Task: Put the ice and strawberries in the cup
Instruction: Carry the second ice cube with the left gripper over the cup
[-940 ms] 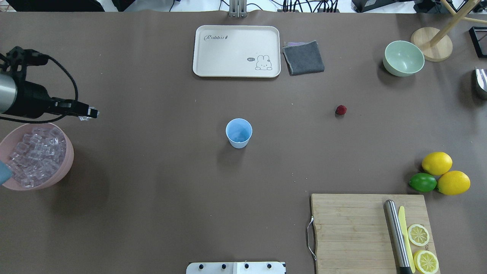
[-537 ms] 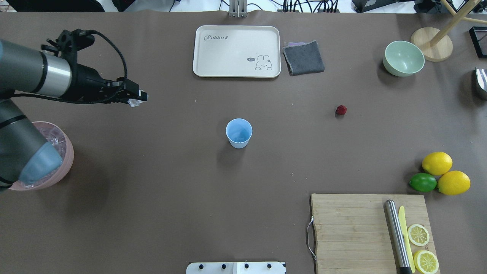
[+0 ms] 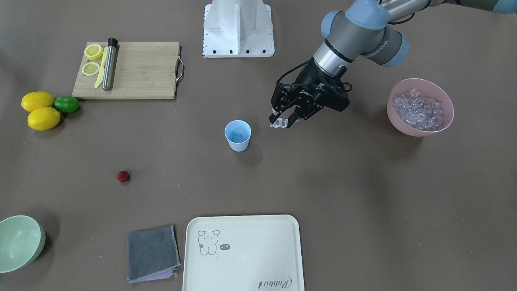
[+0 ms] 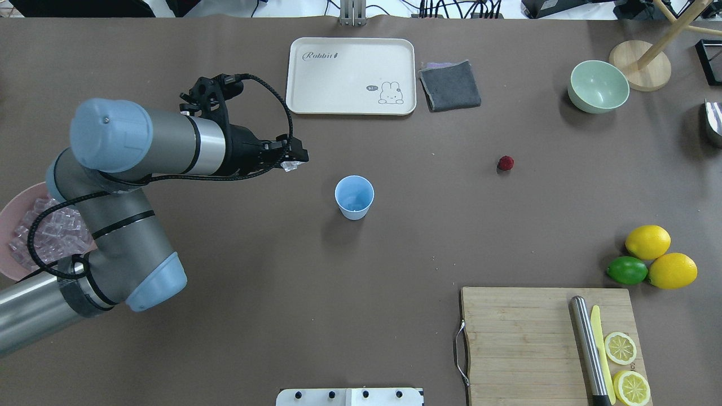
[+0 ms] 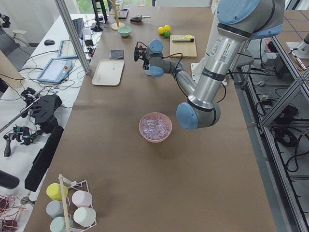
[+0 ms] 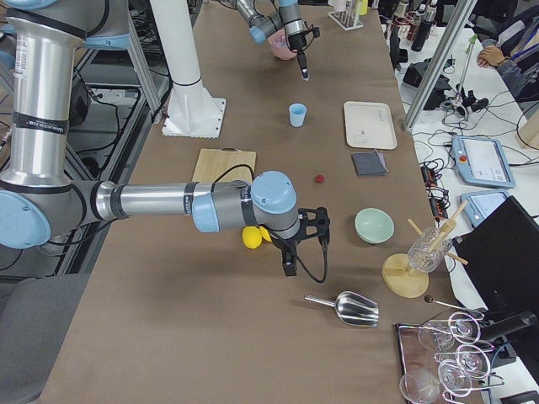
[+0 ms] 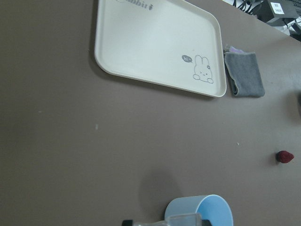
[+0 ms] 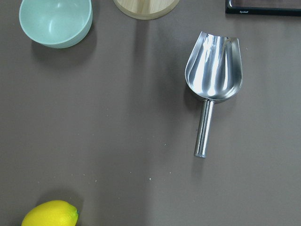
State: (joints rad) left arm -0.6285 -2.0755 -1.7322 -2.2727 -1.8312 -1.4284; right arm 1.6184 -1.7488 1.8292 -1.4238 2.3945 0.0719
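Observation:
The light-blue cup (image 4: 354,197) stands upright mid-table, with something clear showing at its bottom (image 3: 238,138). My left gripper (image 4: 298,160) hovers above the table just to the cup's left and slightly beyond it, shut on two clear ice cubes (image 3: 278,123). The left wrist view shows those cubes (image 7: 183,220) at the bottom edge, by the cup's rim (image 7: 207,207). The strawberry (image 4: 505,163) lies alone on the table, right of the cup. A pink bowl (image 3: 420,129) full of ice (image 3: 419,110) stands at the left edge. My right gripper (image 6: 289,270) shows only in the exterior right view; it is open.
A cream tray (image 4: 351,76) and grey cloth (image 4: 450,85) lie behind the cup. A pale-green bowl (image 4: 598,86) is far right. Lemons and a lime (image 4: 626,270) sit beside a cutting board (image 4: 530,338). A metal scoop (image 8: 212,75) lies under the right wrist.
My left arm has swung right from over the pink bowl toward the cup, carrying the ice cubes. Cup and strawberry have not moved.

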